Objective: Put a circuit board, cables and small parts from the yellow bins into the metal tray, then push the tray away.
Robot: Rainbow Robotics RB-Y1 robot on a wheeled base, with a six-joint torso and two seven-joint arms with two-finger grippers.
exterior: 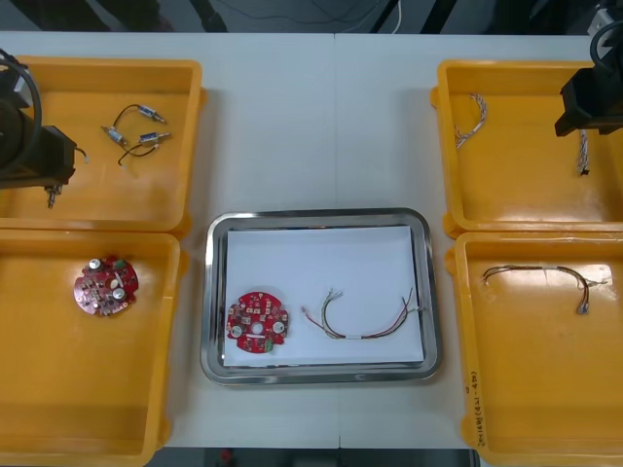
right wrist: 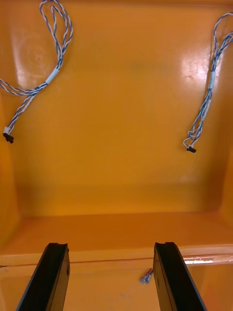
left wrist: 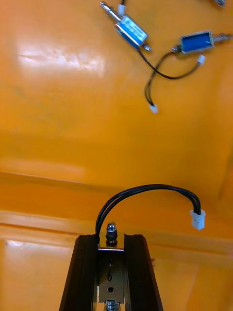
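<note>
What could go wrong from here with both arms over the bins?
The left gripper pinches a small metal part whose black lead loops free; it may snag the bin rim on the way out. The open right gripper faces bare floor between two blue and white cables; it may grasp nothing.

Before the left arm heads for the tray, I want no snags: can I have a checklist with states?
1. Left gripper shut on small metal part: ok.
2. Its black cable clear of other small metal parts: ok.
3. Metal tray has bare white floor: ok.
4. Circuit board in tray: ok.
5. Right gripper open over far yellow bin, off tray: ok.
6. Blue and white cables in tray: not ok, in that bin.
</note>
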